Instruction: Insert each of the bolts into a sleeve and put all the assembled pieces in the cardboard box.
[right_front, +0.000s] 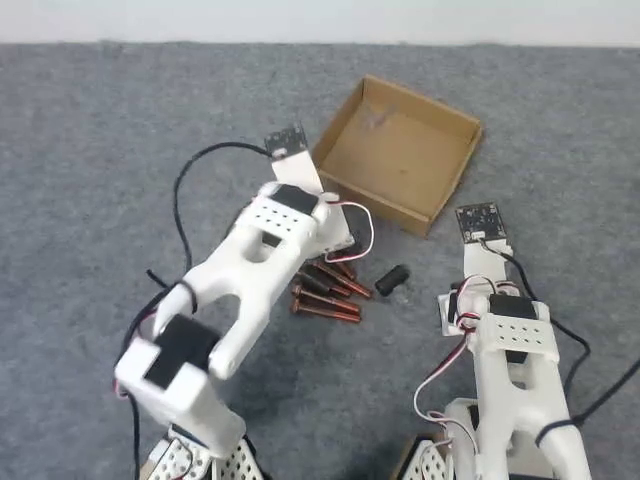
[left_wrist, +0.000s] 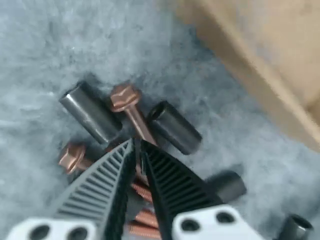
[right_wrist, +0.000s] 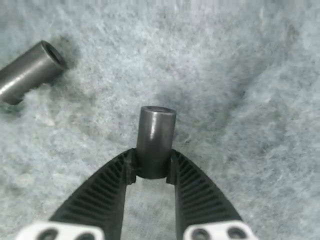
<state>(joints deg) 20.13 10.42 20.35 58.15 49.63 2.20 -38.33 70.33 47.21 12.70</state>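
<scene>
Several copper bolts (right_front: 325, 290) lie in a pile on the grey carpet in front of the cardboard box (right_front: 395, 150). My left gripper (left_wrist: 136, 144) is shut, its tips right over the shaft of one bolt (left_wrist: 131, 107); whether it grips that bolt I cannot tell. Dark sleeves (left_wrist: 90, 112) (left_wrist: 175, 127) lie on either side of this bolt, and a second bolt head (left_wrist: 72, 156) is close by. My right gripper (right_wrist: 151, 162) is shut on a dark sleeve (right_wrist: 155, 132) that stands upright between its fingertips, above the carpet near the front right.
One loose sleeve (right_front: 392, 280) lies between the two arms, also seen as the lying sleeve (right_wrist: 27, 72) beside my right gripper. More sleeves (left_wrist: 227, 185) rest near the bolts. The box wall (left_wrist: 260, 75) rises just beyond the pile. Black cables trail at the left.
</scene>
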